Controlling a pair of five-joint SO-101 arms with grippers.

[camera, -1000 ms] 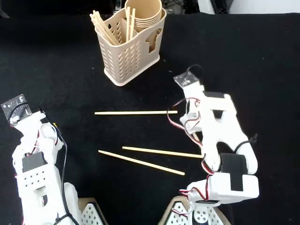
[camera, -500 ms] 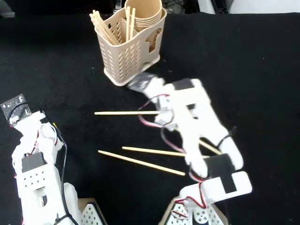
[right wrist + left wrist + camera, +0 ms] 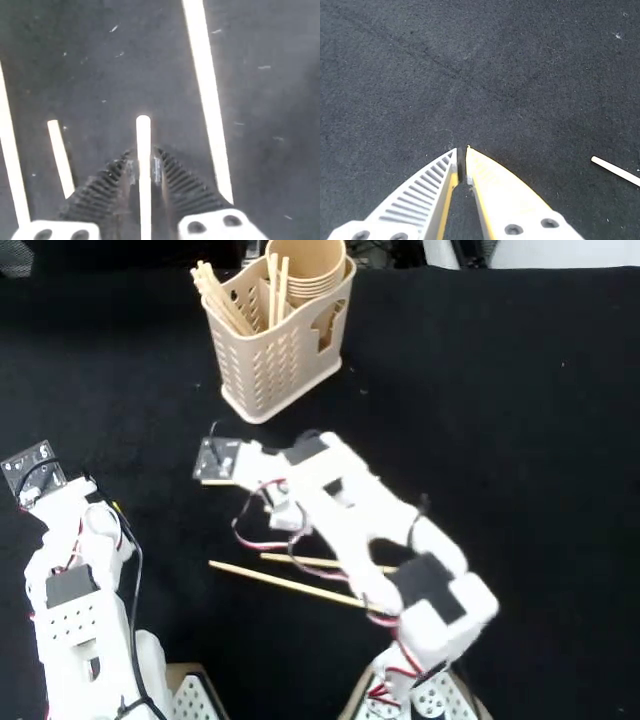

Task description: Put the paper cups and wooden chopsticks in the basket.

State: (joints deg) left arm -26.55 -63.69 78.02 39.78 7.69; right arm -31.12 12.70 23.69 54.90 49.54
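Right tool (image 3: pixel 143 155) is clamped on one wooden chopstick (image 3: pixel 143 130) near the middle of the black worktop (image 3: pixel 520 390). The left tool (image 3: pixel 461 150) is seen closed and empty. Paper cups (image 3: pixel 305 270) are stacked in the basket (image 3: pixel 275 365), and three loose chopsticks (image 3: pixel 270 579) are seen on the worktop.

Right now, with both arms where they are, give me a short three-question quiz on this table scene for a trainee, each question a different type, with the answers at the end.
1. True or false: the stacked paper cups stand inside the beige slotted plastic basket.
2. What is between the fingers of the right gripper?
A. a paper cup
B. a thin wooden chopstick
C. nothing
3. Fill in the blank: the left gripper, over the black cloth, is ___ (open or shut).

Key: 1 true; 2 B; 3 shut.
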